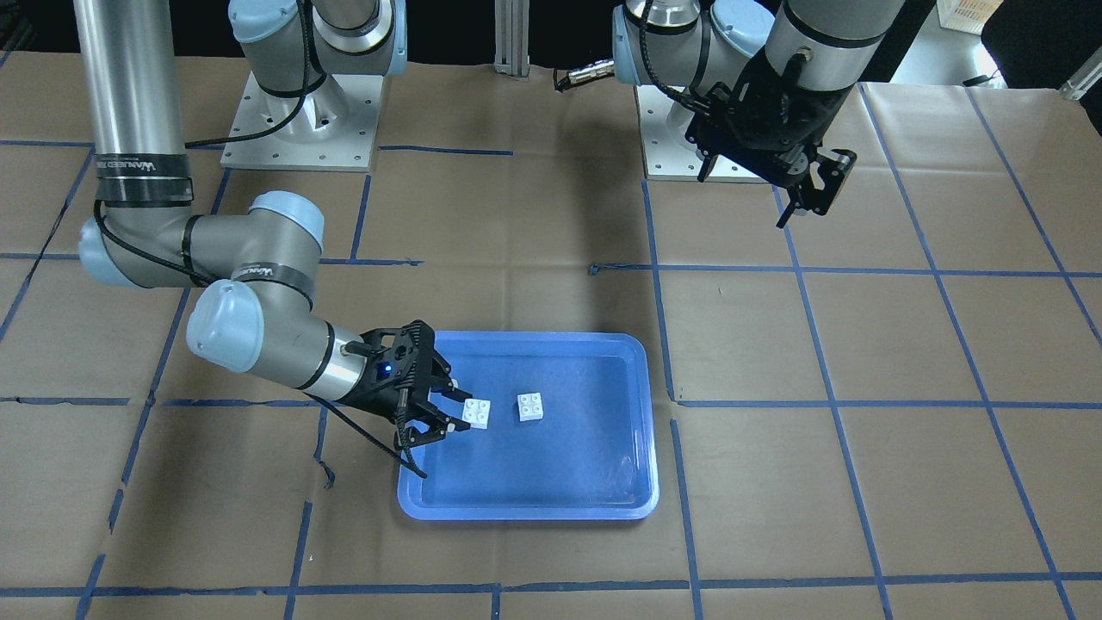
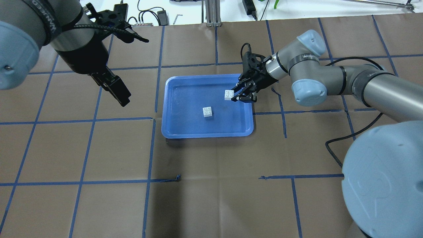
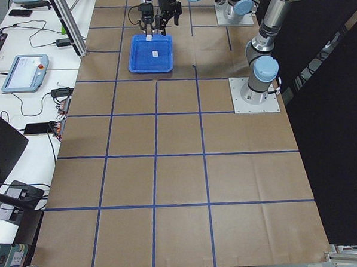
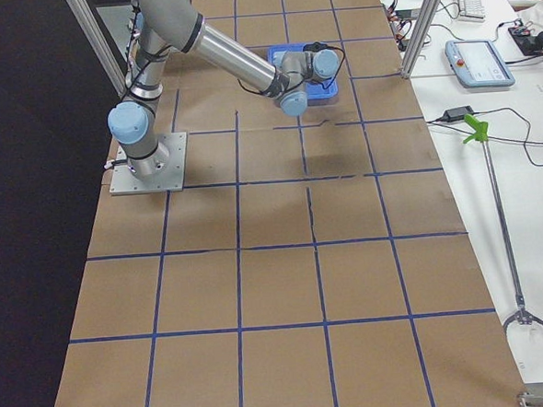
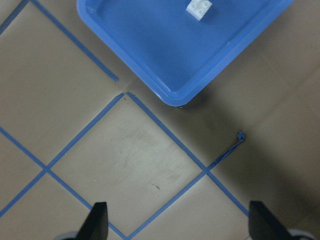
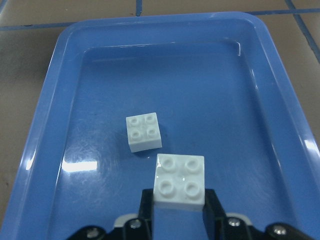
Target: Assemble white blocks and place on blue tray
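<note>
Here, the right gripper (image 1: 455, 413) clamps the held block (image 1: 476, 413) by two opposite side walls, studs up, several centimetres above the floor of the blue tray (image 1: 534, 515). The loose block (image 6: 144, 131) sits flat on the tray floor, studs up, at about 11 o'clock from the held one in the right wrist view, near it but not touching. Both are small, square, hard white plastic bricks with four round studs, and they look light and rigid. Their smooth walls could slip or twist in a loose pinch, so a squeeze on the flat sides below the studs seems soundest. The tray is glossy, scuffed blue plastic with rounded corners and a raised rim, and a light brick would likely skid across it if pushed sideways. The left gripper (image 2: 112, 86) hangs over the brown paper table cover (image 2: 211, 198) at about 9 o'clock from the tray in the overhead view, well apart, its fingers (image 5: 97, 220) spread wide and holding nothing.
</note>
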You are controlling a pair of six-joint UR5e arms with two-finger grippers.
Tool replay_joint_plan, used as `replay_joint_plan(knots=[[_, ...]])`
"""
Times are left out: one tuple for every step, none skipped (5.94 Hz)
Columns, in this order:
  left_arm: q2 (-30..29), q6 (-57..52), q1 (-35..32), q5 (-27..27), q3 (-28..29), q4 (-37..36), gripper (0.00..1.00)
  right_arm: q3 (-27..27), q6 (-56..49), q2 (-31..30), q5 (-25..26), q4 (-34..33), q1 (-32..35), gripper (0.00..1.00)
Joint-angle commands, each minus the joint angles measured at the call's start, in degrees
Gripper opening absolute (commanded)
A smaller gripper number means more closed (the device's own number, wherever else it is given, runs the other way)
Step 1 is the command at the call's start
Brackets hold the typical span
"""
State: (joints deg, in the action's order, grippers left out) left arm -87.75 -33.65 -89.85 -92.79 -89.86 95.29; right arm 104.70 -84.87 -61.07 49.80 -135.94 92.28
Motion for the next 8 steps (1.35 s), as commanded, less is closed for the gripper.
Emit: replay_joint_plan(knots=[[3.0, 13.3, 2.8, -4.6, 0.9, 2.1, 0.99, 4.1, 1.8, 1.2, 0.1, -8.3, 2.5, 0.37], [7.6, 17.4, 2.7, -4.7, -0.4, 5.7, 0.99, 4.3, 1.8, 2.8, 0.1, -10.6, 2.5, 0.37], [7.9, 17.6, 3.4, -4.7, 0.7, 8.6, 0.99, 4.3, 1.9, 3.3, 0.1, -11.4, 2.5, 0.38], [7.7, 18.3, 3.2, -4.7, 0.1, 8.4, 0.99, 4.3, 1.9, 3.4, 0.1, -11.5, 2.5, 0.38], [8.2, 18.2, 3.1, -4.8, -0.2, 8.5, 0.99, 4.2, 1.9, 3.9, 0.0, -11.8, 2.5, 0.38], [7.3, 18.4, 3.0, -4.5, -0.6, 8.3, 0.99, 4.1, 2.0, 4.1, 0.0, -11.8, 2.5, 0.38], [8.4, 18.7, 3.0, -4.3, -0.8, 8.2, 0.99, 4.0, 2.1, 4.2, 0.0, -11.9, 3.2, 0.38], [8.5, 19.1, 3.0, -4.5, -0.1, 8.0, 0.99, 4.0, 2.1, 4.2, 0.0, -11.9, 3.4, 0.4]])
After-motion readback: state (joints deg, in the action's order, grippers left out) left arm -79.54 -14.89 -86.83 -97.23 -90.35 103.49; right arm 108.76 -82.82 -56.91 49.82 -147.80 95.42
